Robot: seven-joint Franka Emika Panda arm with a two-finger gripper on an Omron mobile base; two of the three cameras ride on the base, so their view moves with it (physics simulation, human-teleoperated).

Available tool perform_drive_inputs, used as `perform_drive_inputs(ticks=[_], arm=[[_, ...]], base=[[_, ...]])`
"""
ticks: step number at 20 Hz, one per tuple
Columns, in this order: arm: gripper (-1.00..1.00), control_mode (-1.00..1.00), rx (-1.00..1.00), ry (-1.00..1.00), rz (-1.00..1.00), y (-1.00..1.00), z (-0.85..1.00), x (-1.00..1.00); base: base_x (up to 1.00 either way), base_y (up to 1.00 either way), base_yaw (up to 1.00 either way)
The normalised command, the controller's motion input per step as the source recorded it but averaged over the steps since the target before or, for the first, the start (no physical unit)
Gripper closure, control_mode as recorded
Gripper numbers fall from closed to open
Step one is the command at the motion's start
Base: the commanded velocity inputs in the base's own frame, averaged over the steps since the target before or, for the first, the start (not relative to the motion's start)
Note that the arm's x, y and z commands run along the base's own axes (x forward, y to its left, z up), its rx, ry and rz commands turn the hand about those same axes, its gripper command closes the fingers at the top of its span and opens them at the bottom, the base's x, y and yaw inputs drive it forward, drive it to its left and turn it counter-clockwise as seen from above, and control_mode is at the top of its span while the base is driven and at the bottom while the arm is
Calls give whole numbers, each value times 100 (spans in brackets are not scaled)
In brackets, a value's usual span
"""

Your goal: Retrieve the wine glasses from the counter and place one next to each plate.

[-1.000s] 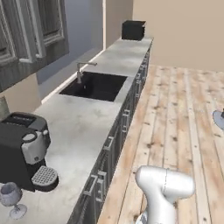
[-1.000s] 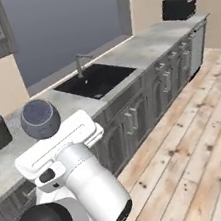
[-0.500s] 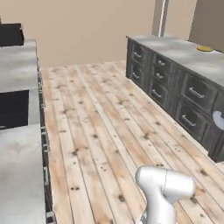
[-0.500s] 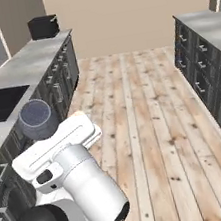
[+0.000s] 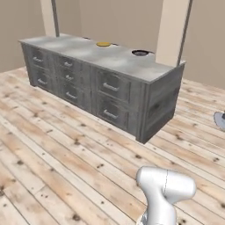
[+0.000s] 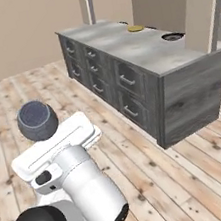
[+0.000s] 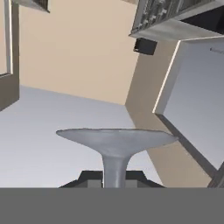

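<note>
- In the hand view the gripper (image 7: 114, 181) is closed on the thin stem of a wine glass (image 7: 116, 146); the glass's round foot spreads just beyond the dark finger tips (image 7: 89, 178), against a beige wall and ceiling.
- The right base view shows the arm's white body low at the left, with a rounded blue-grey shape (image 6: 37, 120) above it that may be the glass's bowl; I cannot tell for sure.
- The left base view catches a blue-grey disc (image 5: 220, 119) at its right edge, out over the plank floor (image 5: 52, 149).
- Beyond the floor, both base views show the grey drawer-fronted island (image 5: 110, 85).
- On its top the yellow-orange plate (image 5: 103, 44) lies farther back and the dark navy plate (image 5: 140, 53) nearer the island's end, well apart.
</note>
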Motion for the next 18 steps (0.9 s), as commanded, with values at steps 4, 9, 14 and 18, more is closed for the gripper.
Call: perform_drive_inputs(ticks=[4, 9, 14, 18], arm=[[100, 100, 0, 0, 0, 0, 0, 0], [100, 100, 0, 0, 0, 0, 0, 0], [100, 100, 0, 0, 0, 0, 0, 0], [100, 100, 0, 0, 0, 0, 0, 0]], base=[[-26, -77, -33], [47, -78, 1], [100, -99, 26], [100, -100, 30]])
